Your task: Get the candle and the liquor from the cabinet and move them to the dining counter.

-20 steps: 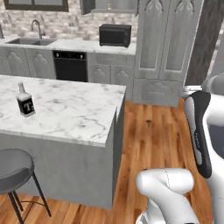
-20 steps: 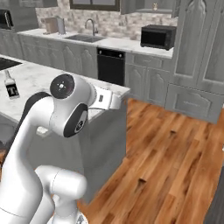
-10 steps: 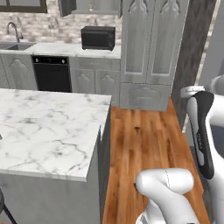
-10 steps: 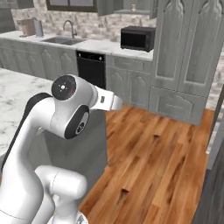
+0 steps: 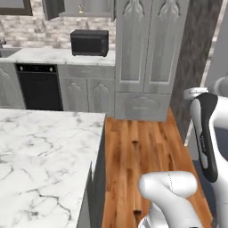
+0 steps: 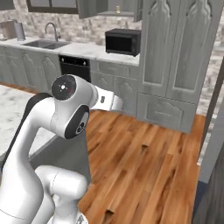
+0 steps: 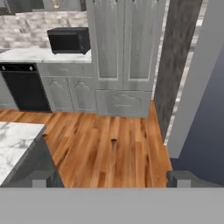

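Observation:
The wall cabinet (image 5: pixel 91 14) stands open above the microwave, its door (image 5: pixel 52 8) swung out to the left. On its shelf sits the small tan candle (image 5: pixel 80 8), seen again in the right base view as the candle (image 6: pixel 117 7). The liquor is out of view. The white marble dining counter (image 5: pixel 40 151) fills the lower left and shows in the hand view as a corner (image 7: pixel 15 140). My gripper (image 7: pixel 111 179) is open with nothing between its fingertips (image 7: pixel 42 178), held over the wooden floor and far from the cabinet.
A black microwave (image 5: pixel 89 42) sits on the worktop by the brick wall. A tall panelled pantry unit (image 5: pixel 147 49) stands right of it. The black oven front (image 5: pixel 39 87) and a sink (image 6: pixel 43 43) lie further left. A dark wall post (image 7: pixel 175 65) rises at right.
The whole scene has slid left as the base turned right. The liquor bottle on the dining counter and the stool have left the picture. The gripper stays open.

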Motion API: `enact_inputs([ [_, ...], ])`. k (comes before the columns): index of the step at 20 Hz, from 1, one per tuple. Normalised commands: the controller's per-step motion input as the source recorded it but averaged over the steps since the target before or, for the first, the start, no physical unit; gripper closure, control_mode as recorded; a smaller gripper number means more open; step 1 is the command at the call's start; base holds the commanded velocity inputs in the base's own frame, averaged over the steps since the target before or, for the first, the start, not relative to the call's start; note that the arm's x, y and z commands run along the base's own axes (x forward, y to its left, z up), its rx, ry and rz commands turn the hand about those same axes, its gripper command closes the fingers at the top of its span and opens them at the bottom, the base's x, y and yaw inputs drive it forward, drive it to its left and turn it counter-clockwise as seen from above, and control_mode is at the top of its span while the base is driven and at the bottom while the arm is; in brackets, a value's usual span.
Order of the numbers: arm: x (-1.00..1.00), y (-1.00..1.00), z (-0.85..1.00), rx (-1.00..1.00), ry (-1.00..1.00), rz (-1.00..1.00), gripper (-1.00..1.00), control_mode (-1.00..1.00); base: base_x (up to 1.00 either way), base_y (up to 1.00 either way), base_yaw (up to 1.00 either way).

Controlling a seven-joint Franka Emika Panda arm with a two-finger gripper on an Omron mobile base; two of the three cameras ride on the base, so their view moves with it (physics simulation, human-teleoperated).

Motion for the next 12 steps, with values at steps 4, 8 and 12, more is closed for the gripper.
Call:
enact_inputs([
  [4, 0.00, 0.00, 0.00, 0.00, 0.00, 0.00, -1.00, 1.00, 0.77, 0.01, -0.12],
  [8, 0.00, 0.00, 0.00, 0.00, 0.00, 0.00, -1.00, 1.00, 0.82, 0.12, -0.10],
  [12, 0.00, 0.00, 0.00, 0.00, 0.00, 0.00, -1.00, 1.00, 0.81, 0.21, -0.06],
])
